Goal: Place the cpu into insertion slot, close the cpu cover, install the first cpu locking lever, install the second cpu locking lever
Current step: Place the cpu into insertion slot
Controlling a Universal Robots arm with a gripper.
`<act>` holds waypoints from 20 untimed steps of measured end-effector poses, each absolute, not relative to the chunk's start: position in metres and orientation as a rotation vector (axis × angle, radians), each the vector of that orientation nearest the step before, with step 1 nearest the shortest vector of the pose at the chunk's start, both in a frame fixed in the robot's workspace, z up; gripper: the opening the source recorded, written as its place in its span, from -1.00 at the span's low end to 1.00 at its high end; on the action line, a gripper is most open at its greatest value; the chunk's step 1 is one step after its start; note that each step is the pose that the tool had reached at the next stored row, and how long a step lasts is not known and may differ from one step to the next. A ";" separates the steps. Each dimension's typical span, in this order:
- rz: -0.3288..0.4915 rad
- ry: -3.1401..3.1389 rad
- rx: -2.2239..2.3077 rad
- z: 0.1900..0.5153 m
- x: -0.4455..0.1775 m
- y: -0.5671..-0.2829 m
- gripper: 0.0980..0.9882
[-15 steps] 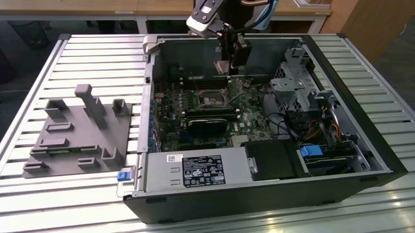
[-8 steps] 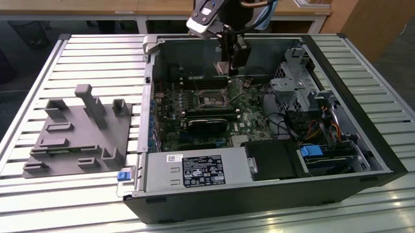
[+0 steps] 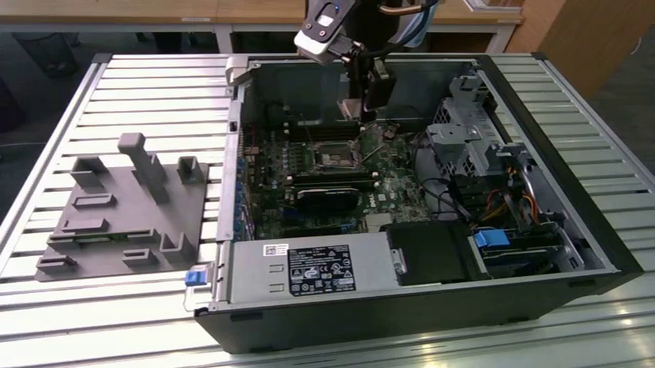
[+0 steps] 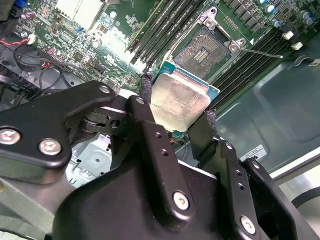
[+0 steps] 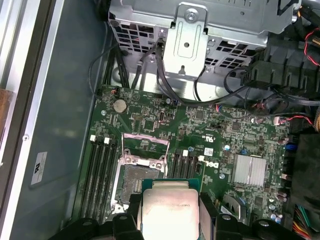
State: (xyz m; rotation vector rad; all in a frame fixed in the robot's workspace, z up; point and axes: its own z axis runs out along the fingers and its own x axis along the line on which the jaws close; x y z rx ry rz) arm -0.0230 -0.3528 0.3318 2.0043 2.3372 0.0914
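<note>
My gripper [image 3: 366,103] hangs inside the open computer case, above the motherboard's far part. It is shut on the cpu [image 4: 180,102], a pale silver square chip on a green base, pinched at two opposite edges between the black fingers [image 4: 145,100]. The cpu [image 5: 169,210] is in the air, beside and above the insertion slot [image 5: 137,181]. The insertion slot [image 4: 206,49] lies uncovered, with its dark contact field bare, and shows on the board in the exterior view [image 3: 336,159]. The cpu cover [image 5: 145,143] stands swung up at the slot's edge on the drive cage side. A thin lever rod [image 4: 262,53] sticks out beside the slot.
Long black memory slots [image 5: 100,175] run on both sides of the slot. A silver heatsink [image 5: 249,170], a metal drive cage [image 5: 187,40] and loose cables [image 5: 235,90] lie around it. The case walls [image 3: 238,153] hem the arm in. A grey fixture [image 3: 123,207] sits on the slatted table at the exterior view's left.
</note>
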 end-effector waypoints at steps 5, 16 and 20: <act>0.091 2.337 2.004 0.330 -0.023 -0.353 0.00; 0.089 2.277 2.070 0.322 -0.023 -0.352 0.00; 0.088 2.276 2.071 0.319 -0.023 -0.352 0.00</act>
